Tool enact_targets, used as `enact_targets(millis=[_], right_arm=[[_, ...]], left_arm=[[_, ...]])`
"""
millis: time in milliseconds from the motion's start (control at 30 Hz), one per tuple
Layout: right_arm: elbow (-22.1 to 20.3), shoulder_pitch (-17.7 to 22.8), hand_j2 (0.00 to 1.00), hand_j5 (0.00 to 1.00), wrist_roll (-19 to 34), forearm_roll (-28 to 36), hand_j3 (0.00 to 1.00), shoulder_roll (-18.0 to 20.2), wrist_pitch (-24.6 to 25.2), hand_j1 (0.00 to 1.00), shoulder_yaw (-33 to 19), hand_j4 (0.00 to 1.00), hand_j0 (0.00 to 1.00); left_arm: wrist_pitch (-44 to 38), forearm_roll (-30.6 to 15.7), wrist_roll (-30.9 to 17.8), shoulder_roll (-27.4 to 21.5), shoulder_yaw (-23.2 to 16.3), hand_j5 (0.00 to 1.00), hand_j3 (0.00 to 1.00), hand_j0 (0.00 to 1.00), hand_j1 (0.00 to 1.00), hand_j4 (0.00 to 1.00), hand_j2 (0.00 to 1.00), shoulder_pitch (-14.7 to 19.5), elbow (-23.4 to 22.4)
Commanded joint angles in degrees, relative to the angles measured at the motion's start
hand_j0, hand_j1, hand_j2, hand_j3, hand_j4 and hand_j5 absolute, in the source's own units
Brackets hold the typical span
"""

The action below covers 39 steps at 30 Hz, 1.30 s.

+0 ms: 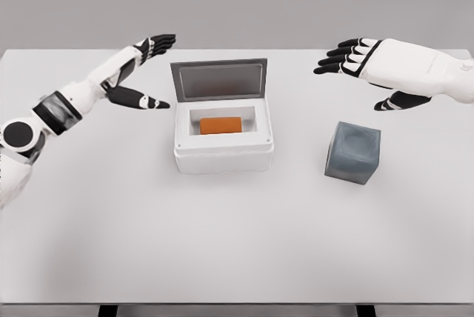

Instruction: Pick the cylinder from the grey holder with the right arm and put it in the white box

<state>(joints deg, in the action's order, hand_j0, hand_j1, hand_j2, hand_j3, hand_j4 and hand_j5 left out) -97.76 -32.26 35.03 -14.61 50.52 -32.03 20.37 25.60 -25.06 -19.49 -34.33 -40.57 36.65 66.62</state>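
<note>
An orange cylinder [221, 125] lies on its side inside the white box [224, 155], whose grey lid [218, 80] stands raised at the back. The grey holder [353, 152] is a dark cube to the right of the box, with nothing in its top recess. My right hand [346, 56] hovers above and behind the holder, fingers spread and holding nothing. Left of the box, my left hand [152, 58] also floats with its fingers spread, empty.
The white table [237, 243] extends broadly toward the front edge. Behind it is a plain grey wall.
</note>
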Motion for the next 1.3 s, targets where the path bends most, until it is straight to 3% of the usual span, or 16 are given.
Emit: enact_targets(millis=[0, 233, 467, 867, 1000, 1267], right_arm=[[-0.07, 0.00, 1.00, 1.00, -0.03, 0.29, 1.00, 0.28, 0.22, 1.00, -0.07, 1.00, 1.00], [-0.24, -0.18, 1.00, 1.00, -0.03, 0.29, 1.00, 0.28, 0.22, 1.00, -0.07, 1.00, 1.00], [-0.15, -0.09, 1.00, 1.00, -0.03, 0.29, 1.00, 0.89, 0.22, 1.00, -0.07, 1.00, 1.00], [-0.94, -0.18, 1.00, 1.00, -0.03, 0.37, 1.00, 0.98, 0.30, 1.00, 0.02, 1.00, 1.00], [-1.74, -0.18, 1.00, 1.00, -0.03, 0.29, 1.00, 0.98, 1.45, 1.00, 0.02, 1.00, 1.00], [-2.61, -0.18, 1.00, 1.00, -0.03, 0.29, 1.00, 0.98, 1.97, 1.00, 0.02, 1.00, 1.00]], left_arm=[[-0.02, -0.34, -1.07, 0.84, -0.39, 1.00, 1.00, 1.00, 1.00, 1.00, 1.00, 0.00, -0.88], [0.51, -0.52, -1.16, 1.46, -0.92, 1.00, 1.00, 1.00, 1.00, 1.00, 1.00, 0.44, -1.23], [3.50, -0.78, -5.20, 0.58, -1.00, 1.00, 1.00, 1.00, 1.00, 1.00, 1.00, 0.26, 0.00], [6.04, -4.82, -5.20, -5.84, -2.15, 1.00, 1.00, 1.00, 1.00, 1.00, 1.00, -0.44, 6.94], [8.33, -4.82, -5.20, -5.84, -3.90, 1.00, 1.00, 1.00, 1.00, 1.00, 1.00, -0.26, 7.30], [8.42, -5.35, -5.12, -6.63, -3.73, 1.00, 1.00, 1.00, 1.00, 1.00, 1.00, 0.00, 7.30]])
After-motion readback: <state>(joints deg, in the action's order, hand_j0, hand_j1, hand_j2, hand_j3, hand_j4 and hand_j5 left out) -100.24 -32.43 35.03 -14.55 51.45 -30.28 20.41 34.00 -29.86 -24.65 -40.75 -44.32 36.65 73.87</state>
